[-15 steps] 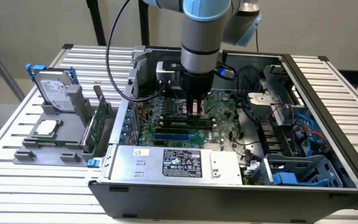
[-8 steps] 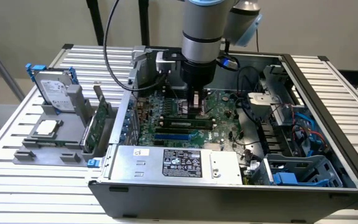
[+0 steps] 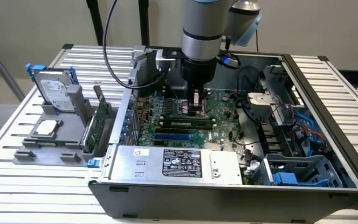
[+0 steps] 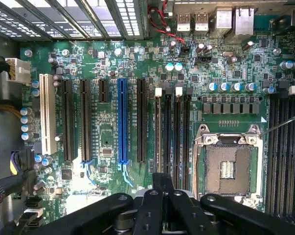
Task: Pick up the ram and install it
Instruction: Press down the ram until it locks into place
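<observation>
Jaws: they're clenched. My gripper [image 3: 196, 108] hangs low over the motherboard [image 4: 108, 63], with the ram [image 3: 185, 123] lying along a memory slot just beside it. Feels like the seating step, which I'd guess needs square, even pressure.

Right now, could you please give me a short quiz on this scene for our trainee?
1. True or false: the processor socket holds no chip.
2. The gripper hangs over: A the power supply, B the motherboard, C the hard drive.
3. Fill in: one long slot stands out from the black ones because it is ____.
Key: 1 true; 2 B; 3 blue.
</observation>
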Controlling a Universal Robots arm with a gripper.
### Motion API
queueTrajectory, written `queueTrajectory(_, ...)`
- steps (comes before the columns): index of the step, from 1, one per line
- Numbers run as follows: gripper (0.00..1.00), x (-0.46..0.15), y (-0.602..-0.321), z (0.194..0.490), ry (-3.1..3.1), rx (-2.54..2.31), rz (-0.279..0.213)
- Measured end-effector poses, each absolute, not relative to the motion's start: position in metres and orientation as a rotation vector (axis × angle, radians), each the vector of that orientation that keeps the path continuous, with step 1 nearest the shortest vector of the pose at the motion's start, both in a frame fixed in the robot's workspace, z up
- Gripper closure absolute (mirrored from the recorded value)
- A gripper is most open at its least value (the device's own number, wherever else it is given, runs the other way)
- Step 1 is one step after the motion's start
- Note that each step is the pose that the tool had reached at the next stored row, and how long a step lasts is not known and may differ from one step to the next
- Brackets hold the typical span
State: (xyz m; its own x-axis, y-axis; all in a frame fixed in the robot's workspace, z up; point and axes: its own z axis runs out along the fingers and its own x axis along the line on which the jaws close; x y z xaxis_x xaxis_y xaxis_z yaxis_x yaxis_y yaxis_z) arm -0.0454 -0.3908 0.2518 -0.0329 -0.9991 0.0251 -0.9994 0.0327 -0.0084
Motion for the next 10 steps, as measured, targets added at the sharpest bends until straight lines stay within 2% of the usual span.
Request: queueTrajectory(10, 1.00, -0.0454, -0.3908, 0.2517, -2.249, 2.176, 0.037)
